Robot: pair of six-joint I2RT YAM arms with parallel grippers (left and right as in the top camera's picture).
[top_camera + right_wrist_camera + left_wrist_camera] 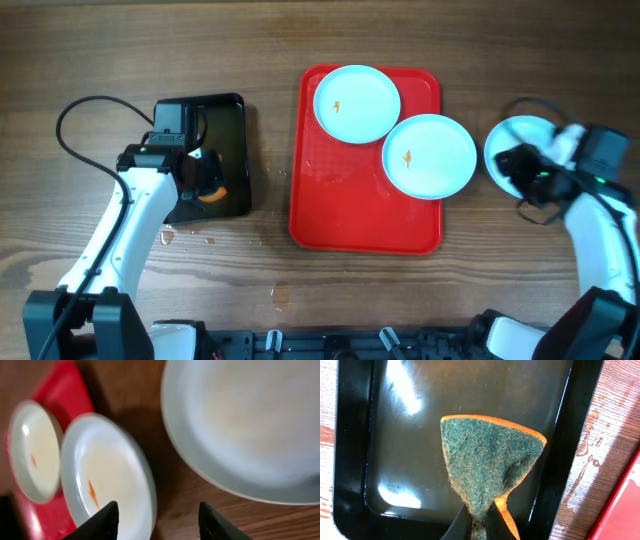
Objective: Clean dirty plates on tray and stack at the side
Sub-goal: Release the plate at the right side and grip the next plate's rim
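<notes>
Over on the left a black tray (225, 130) sits on the desk (100, 50), well apart from the red tray (350, 210), with bare wood between them and a few water drops (190, 237) by its near edge. The left pincer (479, 522) hangs over the black tray, clamped on a corner of a sponge (490, 460) with its green side up.

The near half of the red tray is open. The far plate (357, 103) and the near plate (430, 155) lie in its far half with their rims meeting, each carrying an orange smear. The near plate overhangs the tray's right rim.

The third plate (515, 135) lies on the desk just right of the tray, partly under the right arm. The right pincer (162, 520) is apart and holds nothing. It sits above the strip of wood between the near plate and the third plate.
</notes>
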